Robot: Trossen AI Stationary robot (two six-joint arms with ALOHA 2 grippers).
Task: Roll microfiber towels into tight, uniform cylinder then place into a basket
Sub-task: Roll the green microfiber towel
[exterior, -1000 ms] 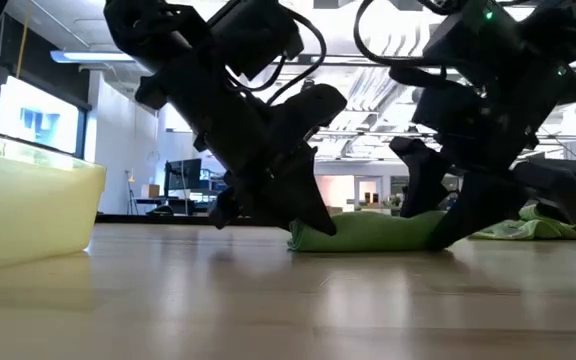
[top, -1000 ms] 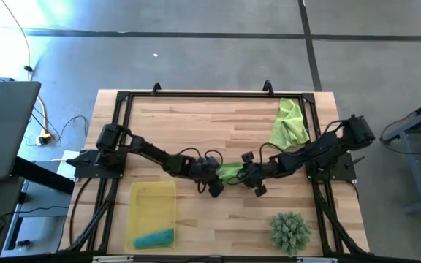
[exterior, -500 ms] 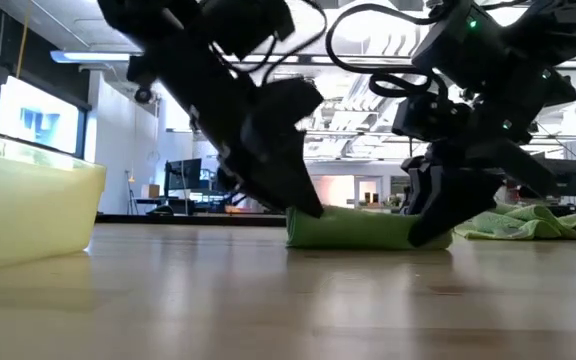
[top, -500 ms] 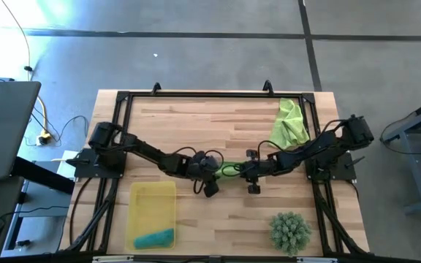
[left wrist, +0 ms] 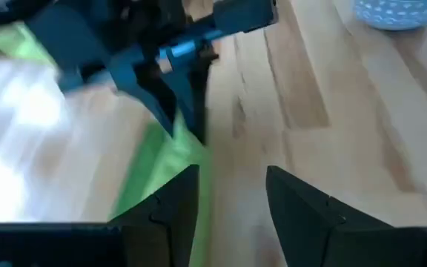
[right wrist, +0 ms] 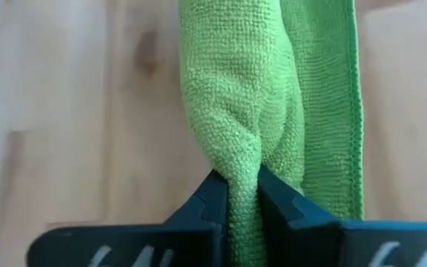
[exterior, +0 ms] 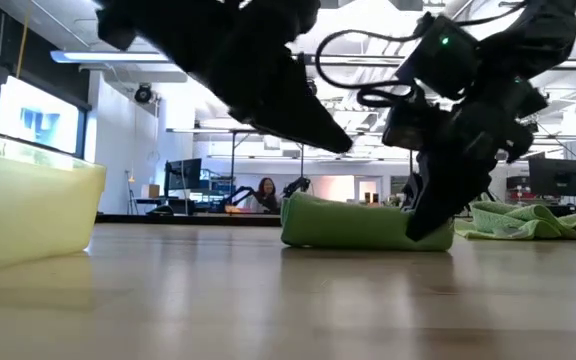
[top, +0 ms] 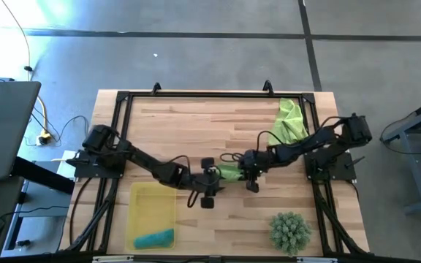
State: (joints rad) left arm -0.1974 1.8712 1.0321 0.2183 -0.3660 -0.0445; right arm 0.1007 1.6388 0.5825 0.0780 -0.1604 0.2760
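A lime green microfiber towel (top: 229,173), loosely rolled, lies along the middle of the table (top: 196,131); the low view shows the roll (exterior: 353,226) resting on the wood. My right gripper (top: 245,174) is shut on its right end. My left gripper (top: 212,184) stands open just off the roll's left end, raised above the table (exterior: 288,95), with nothing between its fingers (left wrist: 232,189). A second green towel (top: 289,123) lies crumpled at the far right corner. The yellow basket (top: 139,212) sits at the near left with a teal towel (top: 154,238) inside. My right gripper pinches a bunched fold at the roll's right end (right wrist: 243,174) between its two fingers (right wrist: 207,200). The fingers come slanting down from the table's right and point along the roll. The roll lies on the table, stretching away from the fingers (exterior: 423,215).
A spiky green ball-shaped plant (top: 291,231) stands at the near right. A black frame (top: 196,95) runs round the table's edges. Bare wood lies across the far half and between the basket and the plant.
My left gripper has opened, let go of the roll's left end and risen. My right gripper has shut on the roll's right end and stayed about in place. The roll stays on the table.
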